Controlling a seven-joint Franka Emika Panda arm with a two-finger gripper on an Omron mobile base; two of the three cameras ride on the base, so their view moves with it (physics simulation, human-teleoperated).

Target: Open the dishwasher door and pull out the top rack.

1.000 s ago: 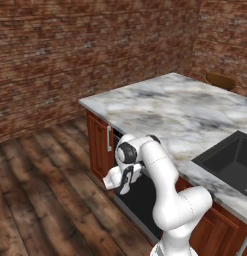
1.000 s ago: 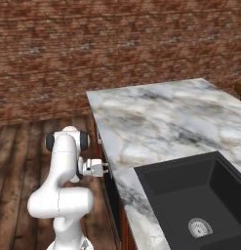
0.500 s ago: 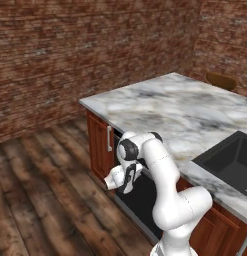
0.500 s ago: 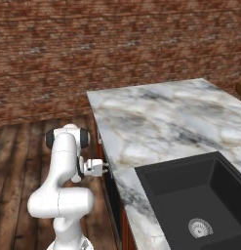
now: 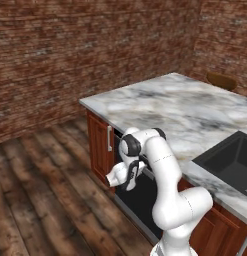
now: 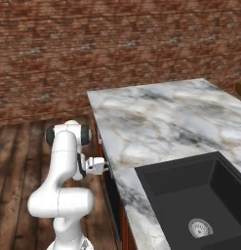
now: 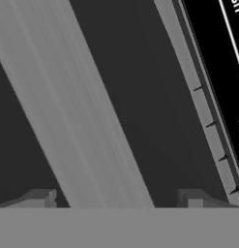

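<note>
The dishwasher door (image 5: 141, 199) is a black panel under the marble counter, and it stands upright against the cabinet front. Seen edge-on, the door (image 6: 110, 188) is a thin dark strip. My gripper (image 5: 138, 169) reaches level at its upper part. In the hand view the grey bar handle (image 7: 87, 121) runs slantwise between my two fingertips (image 7: 42, 198), with a small gap on each side. The gripper (image 7: 118, 201) is open around the bar. The vented strip (image 7: 208, 114) lies to the right of it. In the right base view the gripper (image 6: 106, 167) meets the door's edge. The top rack is hidden behind the door.
A reddish-brown cabinet door (image 5: 99, 145) with a silver handle stands left of the dishwasher. The marble counter (image 5: 185, 107) overhangs above, with a black sink (image 6: 190, 195) set in it. Wooden floor (image 5: 40, 190) spreads out before the door, up to a brick wall.
</note>
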